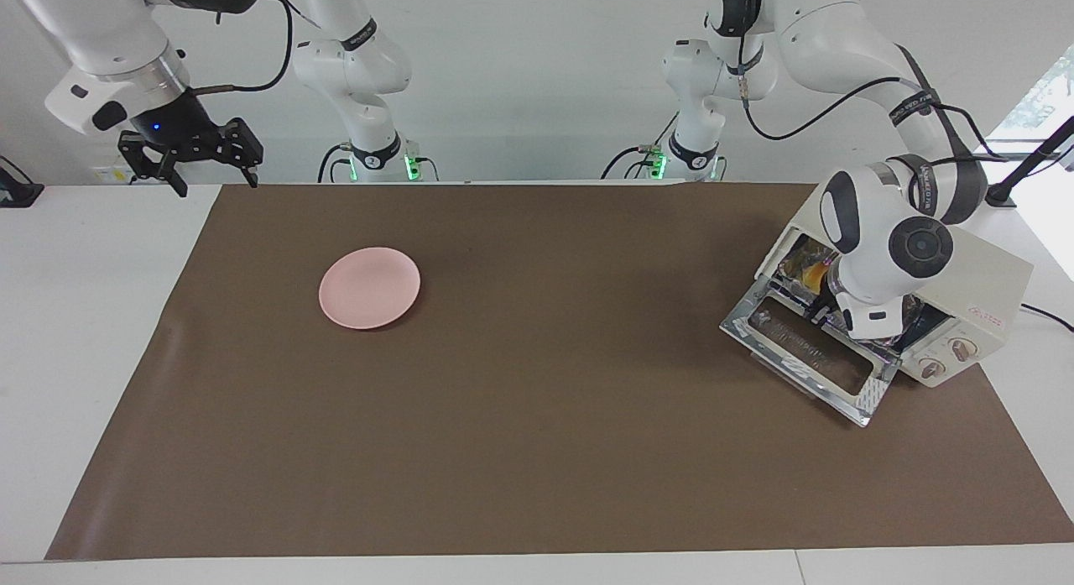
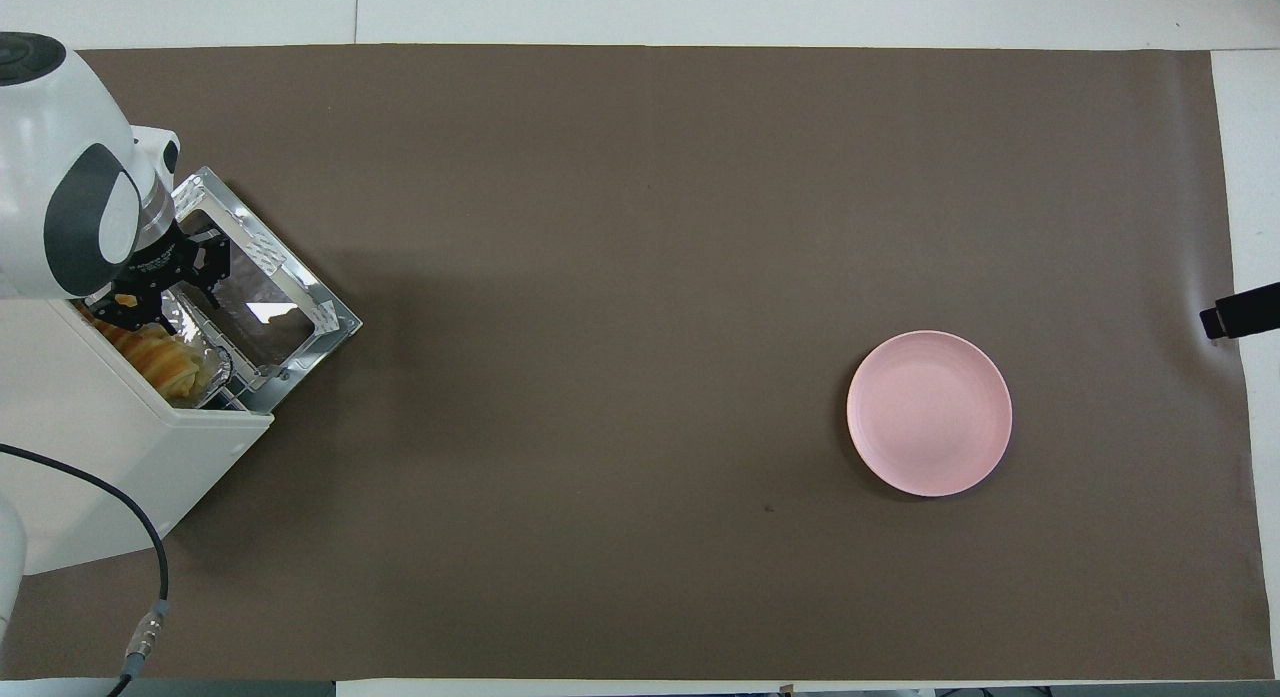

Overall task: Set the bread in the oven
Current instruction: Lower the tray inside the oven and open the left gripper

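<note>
The cream-white oven point(image 1: 998, 291) point(image 2: 90, 447) stands at the left arm's end of the table with its glass door point(image 1: 805, 350) point(image 2: 270, 297) folded down. The golden ridged bread point(image 2: 160, 355) point(image 1: 812, 274) lies in a crinkled foil tray point(image 2: 218, 362) inside the oven mouth, partly hidden under the oven top. My left gripper point(image 2: 165, 287) point(image 1: 824, 313) hangs over the open door at the mouth, fingers spread and holding nothing. My right gripper point(image 1: 210, 169) waits open above the table edge at the right arm's end.
A round pink plate point(image 1: 369, 287) point(image 2: 929, 412) sits bare on the brown mat point(image 1: 537, 417) toward the right arm's end. A black cable point(image 2: 150, 567) hangs from the left arm. White table point(image 1: 92, 316) borders the mat.
</note>
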